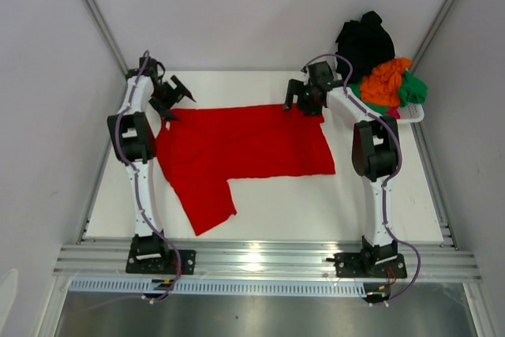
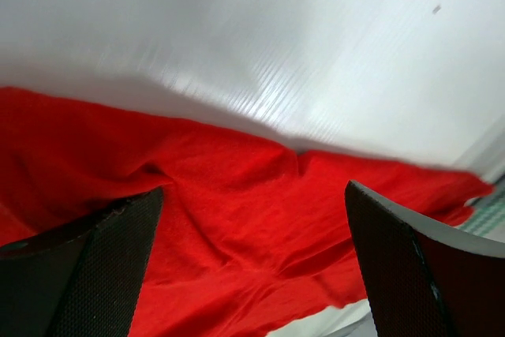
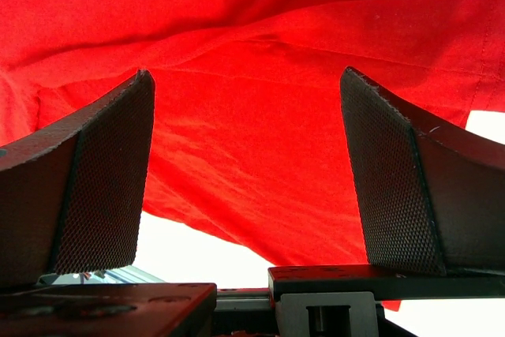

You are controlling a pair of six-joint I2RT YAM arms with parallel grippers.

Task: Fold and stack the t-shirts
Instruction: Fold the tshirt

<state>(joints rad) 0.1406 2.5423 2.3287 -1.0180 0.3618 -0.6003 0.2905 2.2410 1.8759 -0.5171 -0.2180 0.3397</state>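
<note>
Red shirt (image 1: 245, 147) lies flat in mid-frame; the folding has already begun.
Left gripper (image 1: 173, 100) and right gripper (image 1: 300, 100) stand wide and empty at its upper corners. Next, I think, each must pinch a corner.

Enclosed cell: white worktop (image 1: 331, 211), plain pale walls (image 1: 252, 5).
Slanted metal struts (image 1: 95, 12) run up both back corners. A ribbed aluminium rail (image 1: 260, 260) spans the near edge, glare at its middle, with a grey sheet (image 1: 237, 315) below. Light is even and diffuse.
</note>
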